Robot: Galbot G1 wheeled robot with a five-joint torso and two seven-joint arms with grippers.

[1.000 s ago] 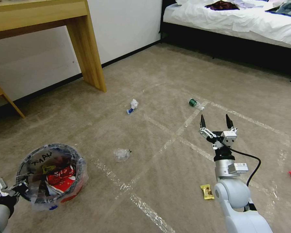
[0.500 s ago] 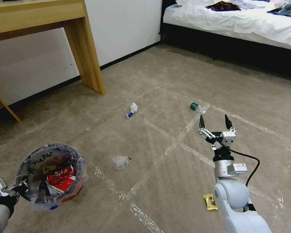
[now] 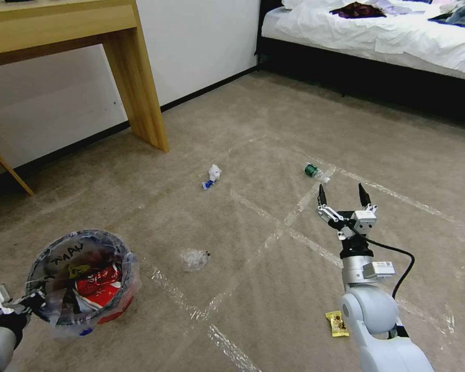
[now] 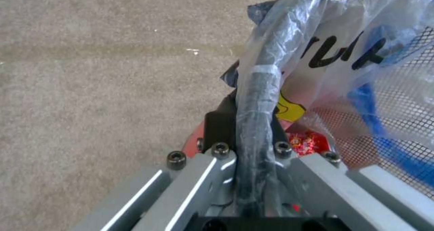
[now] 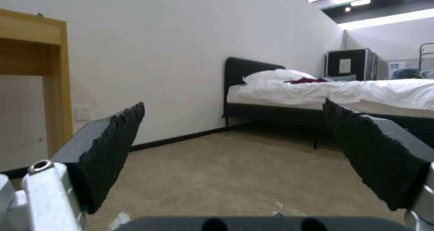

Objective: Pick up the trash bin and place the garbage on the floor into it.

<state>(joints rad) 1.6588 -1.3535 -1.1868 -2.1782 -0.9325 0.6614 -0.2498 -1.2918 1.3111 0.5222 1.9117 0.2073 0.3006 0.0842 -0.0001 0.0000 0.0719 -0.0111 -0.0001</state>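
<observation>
Camera barely shifted; left gripper (image 4: 253,146) still clamps trash bin (image 3: 108,305), right gripper (image 3: 342,195) wide.

The taped carpet floor (image 3: 274,129) carries a green-labelled bottle (image 3: 313,171), crumpled tissue (image 3: 212,174) and yellow wrapper (image 3: 337,323).

Red trash bin (image 3: 108,305) lined with a clear bag bearing black writing; beige-grey floor (image 3: 253,113) crossed by shiny clear tape lines; green-labelled bottle (image 3: 313,171) at 1 o'clock, yellow wrapper (image 3: 338,324) at 4 o'clock, white-and-blue scrap (image 3: 212,175) at 12
</observation>
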